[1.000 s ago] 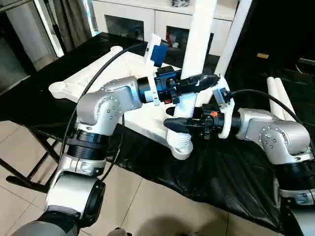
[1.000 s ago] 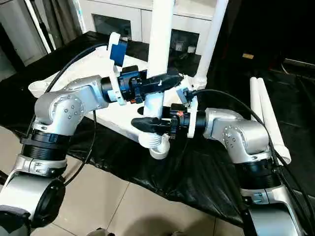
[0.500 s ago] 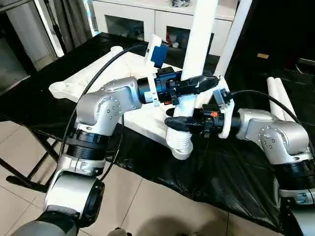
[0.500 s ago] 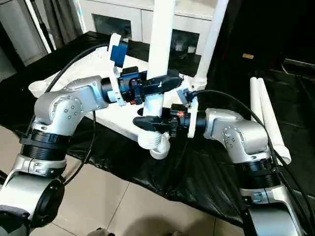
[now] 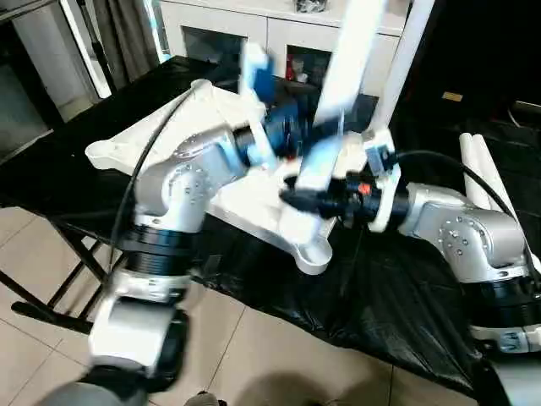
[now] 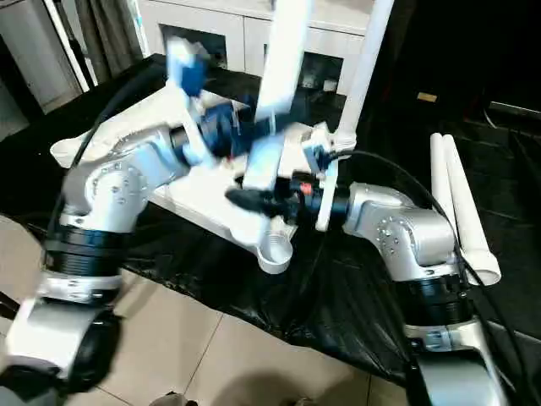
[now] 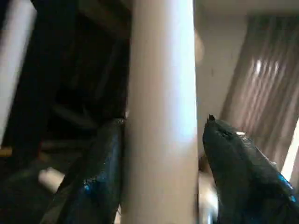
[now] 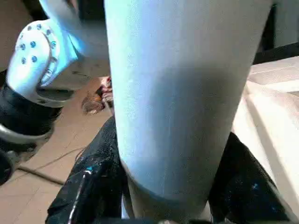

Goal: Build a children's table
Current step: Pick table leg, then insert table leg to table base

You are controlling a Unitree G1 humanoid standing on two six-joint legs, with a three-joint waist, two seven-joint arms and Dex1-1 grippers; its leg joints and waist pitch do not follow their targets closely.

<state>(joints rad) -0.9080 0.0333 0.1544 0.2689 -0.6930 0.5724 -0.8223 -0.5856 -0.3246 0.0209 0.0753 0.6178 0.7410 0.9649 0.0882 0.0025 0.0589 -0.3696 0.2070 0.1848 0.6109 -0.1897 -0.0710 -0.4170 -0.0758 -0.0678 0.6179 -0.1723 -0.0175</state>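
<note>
While the white ribbed plastic tabletop (image 5: 190,110) lies flat on the black-draped table (image 5: 380,296), both arms meet over its near right corner, prob. because the round corner socket (image 5: 311,254) there stands empty and needs a leg. The long white tapered tube leg (image 5: 351,51) hangs above that socket, tilted with its top leaning right, its lower end clear of the rim.

The right gripper (image 8: 170,135) is clamped low on the leg, fingers pressed to both sides; holding near the end gives control for aiming it. The left gripper (image 7: 163,126) straddles the leg higher up, one finger touching, the other just apart, so it's a loose guide, not a clamp.

A second white leg (image 5: 406,51) stands upright at the far right corner. Two spare white legs (image 5: 482,169) lie side by side on the cloth, far right, within reach for later.
</note>
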